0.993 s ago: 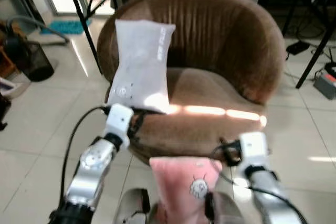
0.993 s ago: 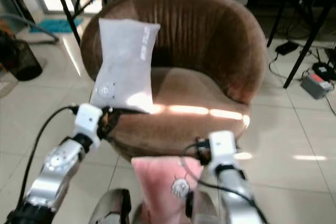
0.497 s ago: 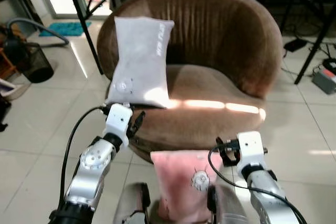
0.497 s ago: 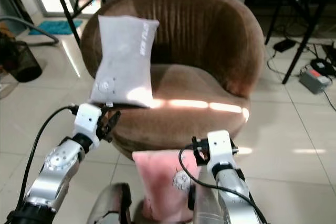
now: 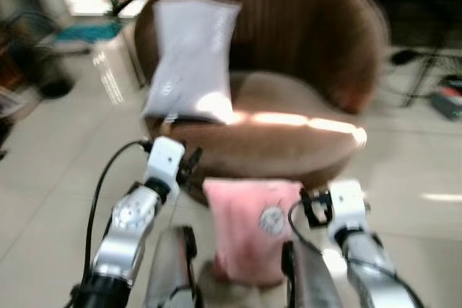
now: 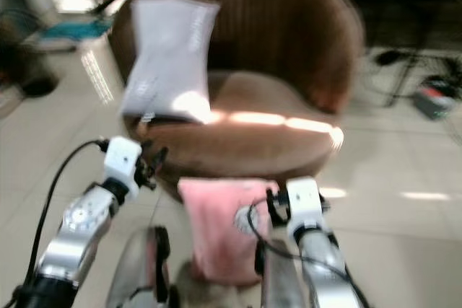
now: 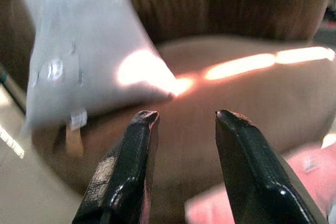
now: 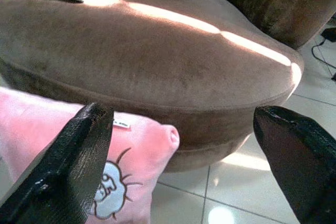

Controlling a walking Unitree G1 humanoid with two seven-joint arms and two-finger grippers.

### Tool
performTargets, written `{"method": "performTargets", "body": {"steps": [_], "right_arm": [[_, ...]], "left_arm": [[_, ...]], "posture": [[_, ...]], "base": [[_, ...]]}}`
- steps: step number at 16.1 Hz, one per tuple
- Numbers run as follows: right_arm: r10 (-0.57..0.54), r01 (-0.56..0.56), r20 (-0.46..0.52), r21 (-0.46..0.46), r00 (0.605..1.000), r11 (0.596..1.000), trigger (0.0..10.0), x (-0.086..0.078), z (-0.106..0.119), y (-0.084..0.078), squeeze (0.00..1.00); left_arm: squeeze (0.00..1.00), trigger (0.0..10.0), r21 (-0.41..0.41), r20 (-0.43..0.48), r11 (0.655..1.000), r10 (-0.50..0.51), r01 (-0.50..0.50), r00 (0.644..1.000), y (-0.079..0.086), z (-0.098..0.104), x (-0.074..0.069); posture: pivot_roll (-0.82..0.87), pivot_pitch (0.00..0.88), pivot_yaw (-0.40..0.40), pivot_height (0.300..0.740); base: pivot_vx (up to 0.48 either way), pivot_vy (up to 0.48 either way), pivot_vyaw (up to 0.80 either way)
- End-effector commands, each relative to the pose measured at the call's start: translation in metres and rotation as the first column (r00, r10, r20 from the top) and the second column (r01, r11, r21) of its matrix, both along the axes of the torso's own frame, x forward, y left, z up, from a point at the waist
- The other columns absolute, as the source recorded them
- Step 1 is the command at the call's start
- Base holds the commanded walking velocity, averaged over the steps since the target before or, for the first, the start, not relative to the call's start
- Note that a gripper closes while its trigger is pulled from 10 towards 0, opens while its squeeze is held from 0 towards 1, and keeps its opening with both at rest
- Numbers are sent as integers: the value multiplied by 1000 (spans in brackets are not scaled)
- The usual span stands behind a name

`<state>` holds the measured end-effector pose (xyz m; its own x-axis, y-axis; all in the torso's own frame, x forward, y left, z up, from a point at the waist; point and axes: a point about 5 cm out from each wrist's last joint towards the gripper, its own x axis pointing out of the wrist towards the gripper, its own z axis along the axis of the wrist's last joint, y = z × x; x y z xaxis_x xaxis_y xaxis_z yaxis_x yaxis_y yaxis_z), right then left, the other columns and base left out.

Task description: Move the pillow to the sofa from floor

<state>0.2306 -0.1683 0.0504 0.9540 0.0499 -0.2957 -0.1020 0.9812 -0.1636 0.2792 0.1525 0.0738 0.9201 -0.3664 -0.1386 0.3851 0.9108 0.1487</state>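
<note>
Pink pillow (image 5: 249, 230) (upright, on the floor) stands just beside the spread right gripper (image 8: 189, 145).

Your open seat room at 1 o'clock on the sofa (image 5: 303, 135), white pillow (image 5: 191, 59) blocking 11 o'clock.
</note>
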Motion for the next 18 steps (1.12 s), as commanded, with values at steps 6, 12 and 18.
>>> {"method": "performTargets", "body": {"steps": [6,12,18], "right_arm": [[15,-15,4,15,1000,1000,10000,0,3,5,0],[12,-12,-3,21,1000,1000,10000,-1,2,6,0],[31,-31,-2,-15,1000,999,10000,-1,2,3,0]], "left_arm": [[0,10000,22,23,999,30,-30,999,8,6,3],[0,10000,13,29,1000,18,-19,999,7,7,2],[0,10000,7,28,1000,18,-19,999,7,7,1]], "posture": [[-61,29,64,534],[-64,36,65,534],[-62,38,63,534]], "base": [[0,0,0],[40,0,-249],[221,0,-117]]}}
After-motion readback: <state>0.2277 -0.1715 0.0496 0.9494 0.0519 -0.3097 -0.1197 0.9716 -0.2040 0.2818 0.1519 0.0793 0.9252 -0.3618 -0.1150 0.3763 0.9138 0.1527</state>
